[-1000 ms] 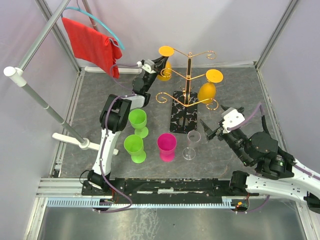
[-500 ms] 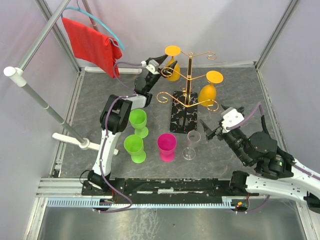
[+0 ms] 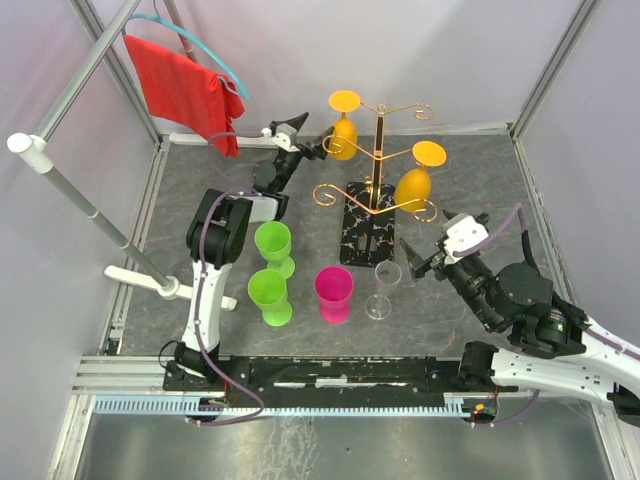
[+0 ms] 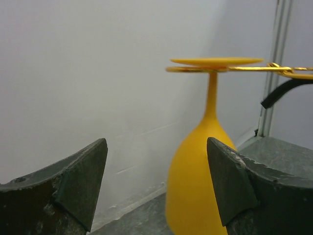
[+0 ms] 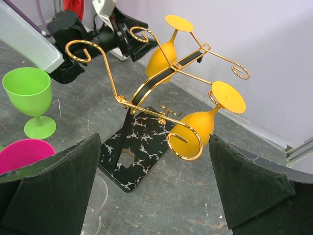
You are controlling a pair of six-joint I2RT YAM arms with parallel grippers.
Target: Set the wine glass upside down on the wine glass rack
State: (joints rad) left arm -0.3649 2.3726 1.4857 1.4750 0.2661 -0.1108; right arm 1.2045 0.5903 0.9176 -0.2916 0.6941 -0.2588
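The orange wine glass (image 3: pixel 343 138) hangs bowl-down, stem vertical, foot caught on an upper arm of the wine glass rack (image 3: pixel 376 170). Our left pincer (image 3: pixel 310 133) stands released just beside its bowl, our right pincer (image 3: pixel 417 260) released too; we fear a sideways brush could slide the foot off.

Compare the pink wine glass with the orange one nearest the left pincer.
The pink wine glass stands upright on the table; the orange wine glass hangs upside down from the wine glass rack. The pink wine glass sits towards the arm bases; the orange wine glass is at the back. Both are opaque and stemmed.
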